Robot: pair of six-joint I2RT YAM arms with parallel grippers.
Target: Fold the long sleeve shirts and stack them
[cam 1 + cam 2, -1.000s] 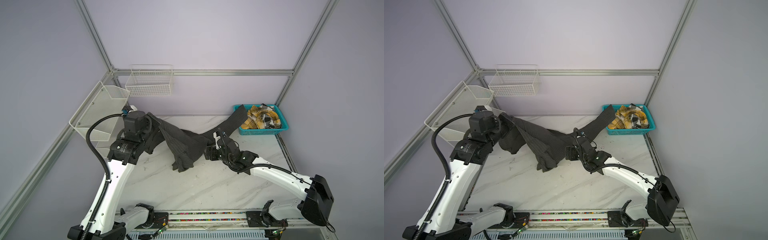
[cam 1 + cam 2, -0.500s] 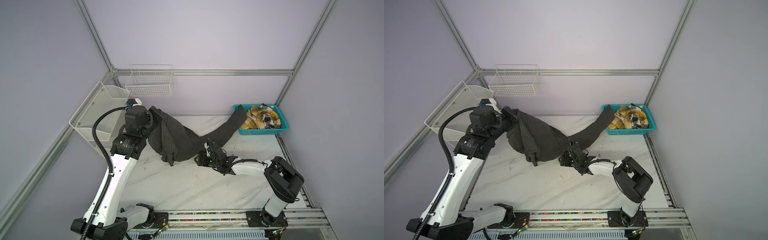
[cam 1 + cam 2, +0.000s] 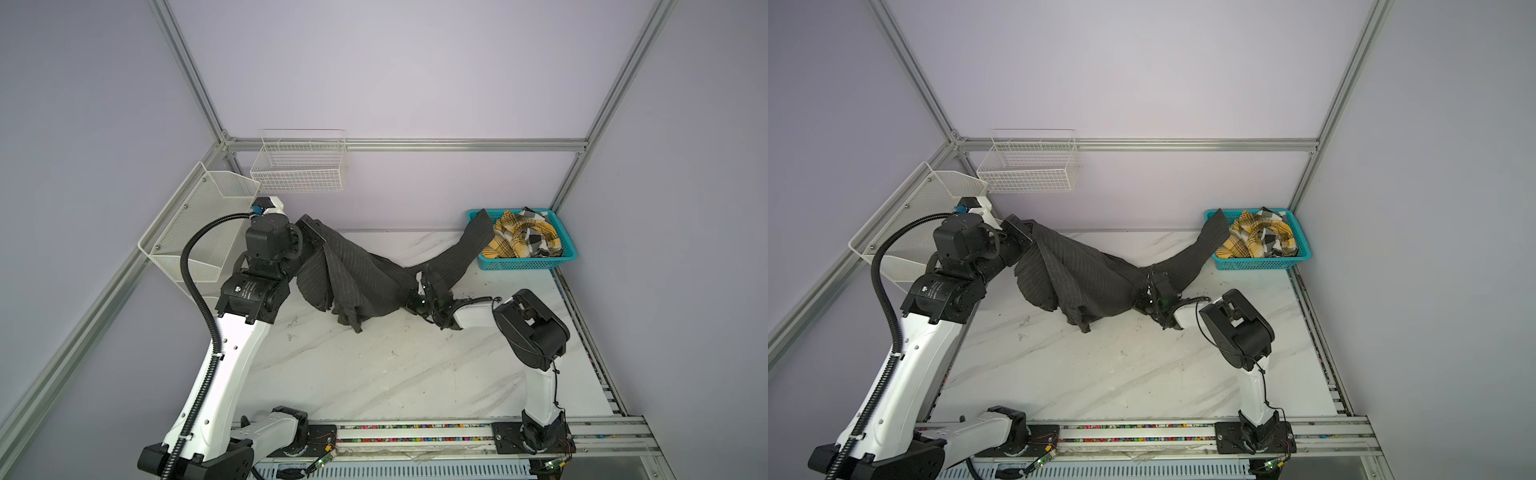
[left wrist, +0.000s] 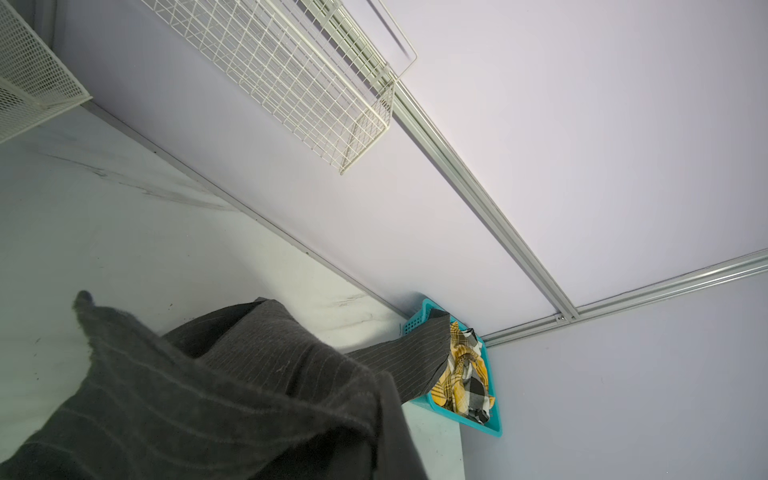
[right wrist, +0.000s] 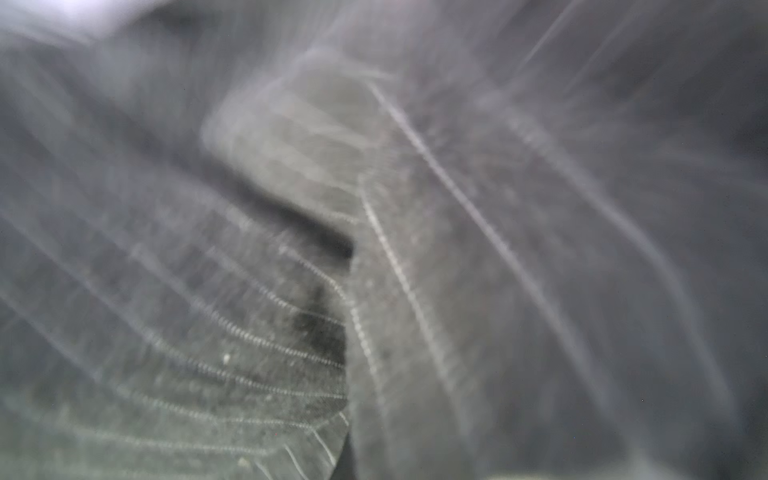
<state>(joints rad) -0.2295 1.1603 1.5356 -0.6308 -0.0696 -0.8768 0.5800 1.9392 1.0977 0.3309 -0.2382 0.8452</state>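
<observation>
Within the last second the right arm has folded its elbow upward and brought the right tool (image 3: pixel 417 291) low to the bench (image 3: pixel 374 374), where its jaws, wide a second ago, have come together. The left arm has held nearly still near the rear left corner. The charcoal pinstriped shirt (image 3: pixel 353 278) now hangs as a sagging span between the two arms. The left tool (image 3: pixel 311 233) is clamped on one end of it, well above the bench, so that the body falls in loose pleats. The right tool's fingertips are buried in the cloth. In both top views the fabric gathers to a point there, and the right wrist view shows only blurred pinstripe pressed against the lens, so it appears clamped on a bunch of the shirt's middle. One sleeve (image 3: pixel 461 253) trails across the bench, and its end is draped over the rim of the teal basket (image 3: pixel 528 264). The plaid shirt (image 3: pixel 523 239) lies crumpled inside that basket, untouched. The two-point hold looks meant to pull the dark shirt free of the basket and spread it flat. No fold has been made and nothing is stacked. The risk is that the trailing sleeve drags the basket or snags the plaid shirt.
</observation>
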